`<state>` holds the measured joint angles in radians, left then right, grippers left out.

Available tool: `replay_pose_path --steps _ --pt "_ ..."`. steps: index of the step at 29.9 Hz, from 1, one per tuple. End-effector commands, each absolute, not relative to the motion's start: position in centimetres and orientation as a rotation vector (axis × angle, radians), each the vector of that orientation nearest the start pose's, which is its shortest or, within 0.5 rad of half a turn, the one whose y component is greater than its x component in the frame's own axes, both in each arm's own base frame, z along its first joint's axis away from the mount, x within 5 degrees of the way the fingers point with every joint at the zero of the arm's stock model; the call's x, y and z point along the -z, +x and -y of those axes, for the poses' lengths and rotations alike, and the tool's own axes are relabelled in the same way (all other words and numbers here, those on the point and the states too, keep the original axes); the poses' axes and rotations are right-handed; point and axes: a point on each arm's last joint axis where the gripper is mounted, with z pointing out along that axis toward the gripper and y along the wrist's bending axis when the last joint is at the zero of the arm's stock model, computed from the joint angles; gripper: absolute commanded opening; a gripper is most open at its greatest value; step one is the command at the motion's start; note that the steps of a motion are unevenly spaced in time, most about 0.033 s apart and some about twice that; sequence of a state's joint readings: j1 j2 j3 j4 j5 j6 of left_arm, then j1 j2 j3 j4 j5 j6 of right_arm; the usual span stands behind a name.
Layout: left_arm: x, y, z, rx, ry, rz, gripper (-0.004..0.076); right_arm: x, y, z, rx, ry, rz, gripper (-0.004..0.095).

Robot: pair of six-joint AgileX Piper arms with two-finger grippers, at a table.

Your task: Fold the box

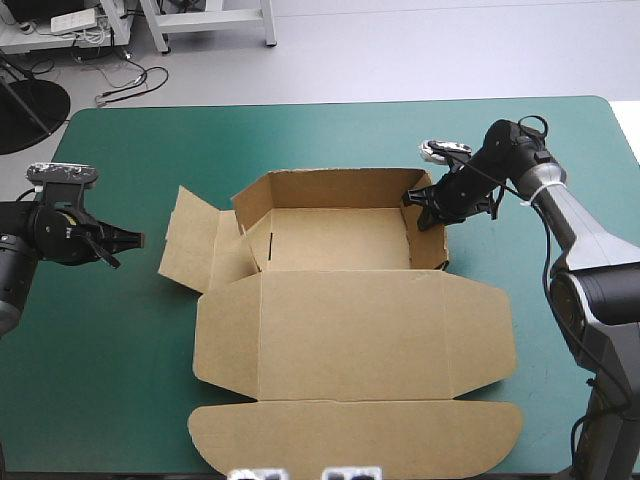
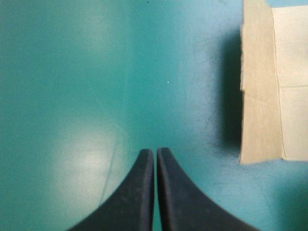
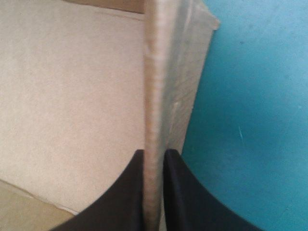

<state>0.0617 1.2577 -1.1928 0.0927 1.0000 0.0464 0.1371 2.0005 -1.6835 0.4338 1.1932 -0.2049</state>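
Count: one brown cut-board box (image 1: 350,335), two arms, nothing else on the teal-green table cover (image 1: 120,380).

The box sits mid-table as an open tray. I see three walls up (far, left, right). The wide lid panel lies flat toward the near edge, its rounded tuck flap almost at that edge. One side flap lies splayed out on the cover at the tray's left.

Right gripper (image 1: 425,205): the arm comes in from the right edge with the wrist bent toward the tray's far-right corner. In its wrist view the black fingers (image 3: 180,192) pinch the top edge of the right wall (image 3: 154,86), one finger on each face.

Left gripper (image 1: 125,243): it's well above the left side of the cover, pointing at the box. The fingers (image 2: 139,192) are pressed together on nothing. The splayed flap (image 2: 260,96) lies ahead and off to one side, apart from them.
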Motion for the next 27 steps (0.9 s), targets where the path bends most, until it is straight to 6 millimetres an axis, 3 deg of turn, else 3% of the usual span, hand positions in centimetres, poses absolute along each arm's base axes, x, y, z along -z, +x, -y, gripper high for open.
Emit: replay_pose_path --steps 1,8,12,17,20,24,27 --pt "-35.9 25.9 -3.0 -0.170 -0.018 -2.511 0.0006 -27.1 40.0 -10.7 -0.702 -0.346 -2.844 -0.0003" --pt "-34.6 27.3 -6.5 0.152 -0.220 -2.481 0.0006 -32.4 37.9 -10.7 -0.775 -0.388 -2.713 -0.0003" --pt "-34.3 27.4 -9.2 0.347 -0.341 -2.412 0.0006 -36.7 36.4 -9.5 -0.791 -0.362 -2.587 -0.0004" --pt "-34.1 27.4 -10.9 0.591 -0.395 -2.326 0.0006 -41.3 34.2 -8.0 -0.866 -0.307 -2.433 -0.0003" --pt "-34.1 28.0 -10.7 0.780 -0.379 -2.254 0.0006 -42.9 33.1 -7.7 -0.867 -0.308 -2.381 -0.0003" --pt "-35.2 29.0 -8.6 1.148 -0.243 -2.079 0.0006 -44.0 32.4 -7.8 -0.889 -0.316 -2.343 -0.0003" --pt "-36.2 29.5 -7.4 1.250 -0.215 -1.980 0.0006 -44.1 32.5 -7.8 -0.896 -0.312 -2.335 -0.0003"
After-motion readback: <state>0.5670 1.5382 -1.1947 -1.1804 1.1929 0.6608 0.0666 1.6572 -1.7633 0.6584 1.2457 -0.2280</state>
